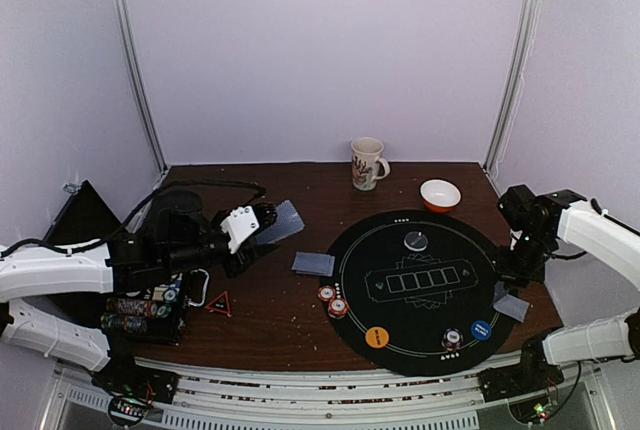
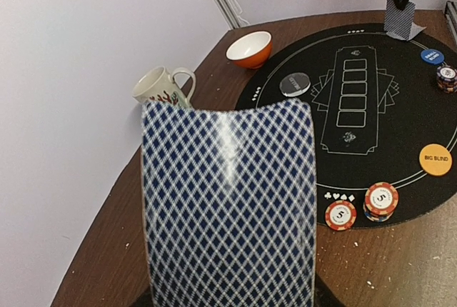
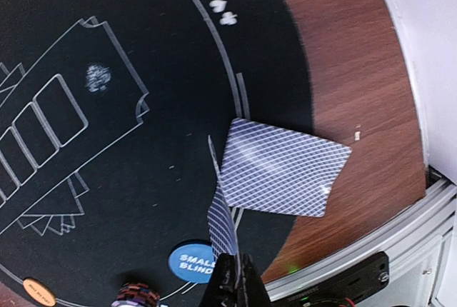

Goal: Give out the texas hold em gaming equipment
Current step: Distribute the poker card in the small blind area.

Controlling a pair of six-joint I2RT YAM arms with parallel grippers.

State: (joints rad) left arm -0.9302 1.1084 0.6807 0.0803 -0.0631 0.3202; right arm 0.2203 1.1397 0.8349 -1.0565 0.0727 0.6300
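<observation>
At the mat's [image 1: 360, 260] four o'clock rim, the right gripper [image 3: 230, 278] pinches a playing card [image 3: 221, 225] tight by its edge above a dealt card [image 3: 285, 168]; off nine o'clock, the left gripper [image 1: 263, 222] clamps a bowed card [image 2: 228, 200]; dealing seems in hand; next, each held card likely needs laying flat, then release.
</observation>
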